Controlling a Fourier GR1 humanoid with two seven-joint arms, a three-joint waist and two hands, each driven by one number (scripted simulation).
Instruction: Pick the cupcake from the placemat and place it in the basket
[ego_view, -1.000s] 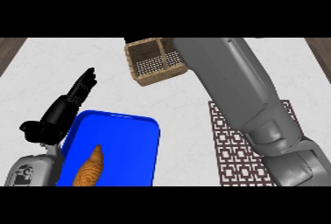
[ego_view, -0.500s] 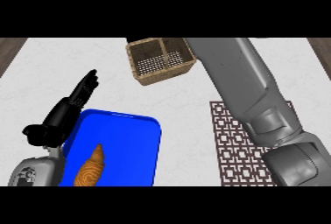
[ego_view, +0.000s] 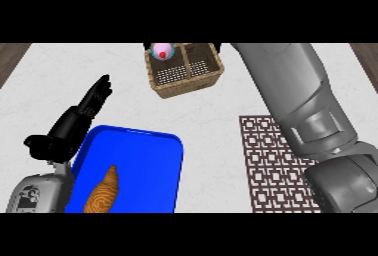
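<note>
Left hand (ego_view: 83, 112): black, fingers straight and together, resting at left beside one blue rectangular tray (ego_view: 151, 170) holding one brown croissant (ego_view: 103, 192). Right hand out of sight; its grey forearm (ego_view: 303, 105) crosses one dark patterned placemat (ego_view: 269, 165). One pink-and-white cupcake (ego_view: 160, 50) is above the woven wicker basket (ego_view: 188, 82), at the back left.

The counter (ego_view: 192, 115) lies bare in a wide strip between the blue tray (ego_view: 159, 165) near its front-left edge and the patterned placemat (ego_view: 269, 165) toward its front-right, running back to the wicker basket (ego_view: 193, 80) at the far edge. The right forearm (ego_view: 310, 110) slants over the placemat's right part and the counter's right side, blocking passage there. The left hand (ego_view: 81, 112), fingers straight, stands just left of the tray, with bare counter behind it toward the far-left corner.
</note>
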